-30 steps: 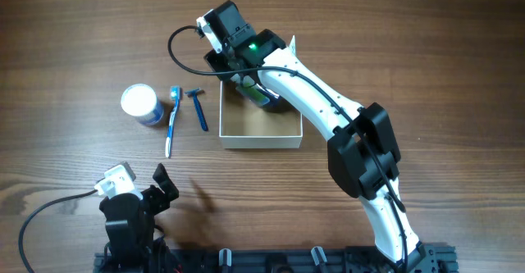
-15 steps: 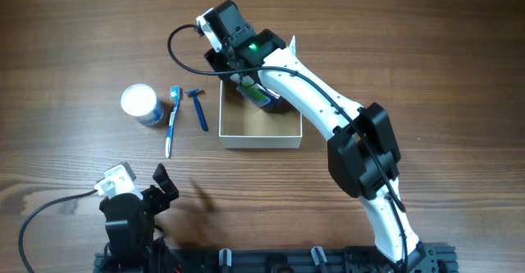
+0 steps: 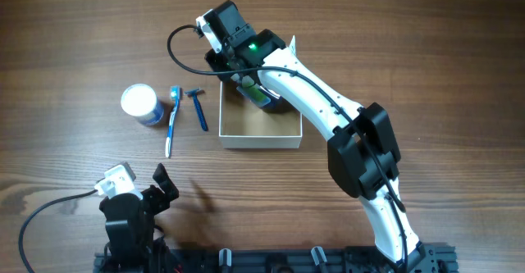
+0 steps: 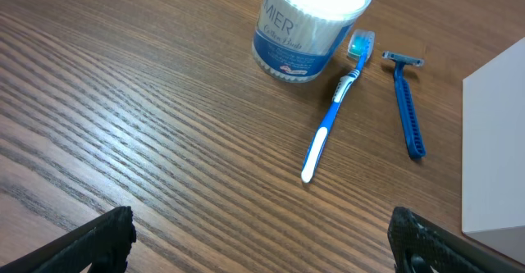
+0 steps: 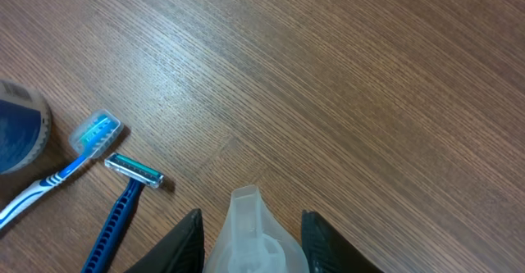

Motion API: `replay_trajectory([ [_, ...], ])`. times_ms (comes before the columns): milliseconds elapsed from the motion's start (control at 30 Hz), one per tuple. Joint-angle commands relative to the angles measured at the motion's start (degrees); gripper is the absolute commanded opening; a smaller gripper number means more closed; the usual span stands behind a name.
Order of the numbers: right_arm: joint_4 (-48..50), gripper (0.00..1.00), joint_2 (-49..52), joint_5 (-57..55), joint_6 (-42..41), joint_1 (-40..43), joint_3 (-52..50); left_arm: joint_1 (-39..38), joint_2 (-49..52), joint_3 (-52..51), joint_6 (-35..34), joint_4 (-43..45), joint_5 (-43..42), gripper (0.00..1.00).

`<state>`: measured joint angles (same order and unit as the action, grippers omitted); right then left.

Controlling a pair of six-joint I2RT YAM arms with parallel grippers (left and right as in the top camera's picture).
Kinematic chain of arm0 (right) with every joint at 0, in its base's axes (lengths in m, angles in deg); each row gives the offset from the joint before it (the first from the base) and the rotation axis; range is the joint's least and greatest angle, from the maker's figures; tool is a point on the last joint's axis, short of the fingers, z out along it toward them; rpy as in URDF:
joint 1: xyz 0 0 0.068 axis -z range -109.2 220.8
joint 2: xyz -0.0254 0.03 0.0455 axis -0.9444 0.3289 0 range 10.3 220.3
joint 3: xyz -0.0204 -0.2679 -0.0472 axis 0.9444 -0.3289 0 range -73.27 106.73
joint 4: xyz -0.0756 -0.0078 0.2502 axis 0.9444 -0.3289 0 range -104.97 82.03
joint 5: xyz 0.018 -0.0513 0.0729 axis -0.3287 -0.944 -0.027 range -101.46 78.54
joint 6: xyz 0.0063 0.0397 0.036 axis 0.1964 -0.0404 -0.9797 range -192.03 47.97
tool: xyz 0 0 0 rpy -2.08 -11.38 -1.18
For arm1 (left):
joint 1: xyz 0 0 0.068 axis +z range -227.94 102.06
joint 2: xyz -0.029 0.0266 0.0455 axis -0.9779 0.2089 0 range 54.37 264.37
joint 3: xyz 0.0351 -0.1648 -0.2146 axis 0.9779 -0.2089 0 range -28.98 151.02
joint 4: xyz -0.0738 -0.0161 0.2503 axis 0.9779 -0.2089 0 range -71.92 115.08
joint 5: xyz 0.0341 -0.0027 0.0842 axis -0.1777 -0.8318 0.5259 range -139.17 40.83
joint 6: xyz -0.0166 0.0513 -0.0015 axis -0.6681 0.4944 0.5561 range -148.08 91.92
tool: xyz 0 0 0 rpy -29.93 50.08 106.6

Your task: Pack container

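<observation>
The container (image 3: 261, 141), a square shallow white-walled box with a tan inside, sits mid-table; its white wall also shows in the left wrist view (image 4: 496, 150). My right gripper (image 3: 246, 80) reaches over its far-left corner, shut on a green bottle (image 3: 261, 95) with a translucent cap. In the right wrist view, the cap (image 5: 250, 236) sits between the jaws (image 5: 251, 217). My left gripper (image 3: 164, 183) is open and empty near the front left, its jaws (image 4: 262, 236) wide apart over bare wood.
Left of the container lie a blue razor (image 3: 198, 107), a blue toothbrush (image 3: 172, 119) and a round white-lidded jar (image 3: 141, 103). All three show in the left wrist view: razor (image 4: 408, 113), toothbrush (image 4: 332, 113), jar (image 4: 308, 19).
</observation>
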<state>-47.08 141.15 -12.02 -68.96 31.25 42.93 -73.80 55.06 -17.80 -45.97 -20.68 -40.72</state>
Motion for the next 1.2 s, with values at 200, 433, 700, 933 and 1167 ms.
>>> replay_trajectory([
  [200,-0.6,0.31,-2.4,-3.7,1.4,0.3,1.1,0.2,-0.5,-0.7,0.7,0.1,-0.5,1.0],
  [433,-3.7,0.28,-8.0,-5.6,1.4,0.2,1.1,0.2,-0.5,-0.7,0.7,0.1,-0.5,1.0],
  [700,-10.8,0.28,-13.0,-6.4,1.2,0.3,1.1,0.2,-0.5,-0.7,0.7,0.1,-0.5,1.0],
  [933,-14.9,0.29,-13.7,-6.8,1.2,0.2,1.1,0.2,-0.5,-0.7,0.7,0.1,-0.5,1.0],
  [1167,-19.3,0.28,-13.7,-5.7,-1.9,0.2,1.1,0.2,-0.5,-0.7,0.7,0.1,-0.5,1.0],
])
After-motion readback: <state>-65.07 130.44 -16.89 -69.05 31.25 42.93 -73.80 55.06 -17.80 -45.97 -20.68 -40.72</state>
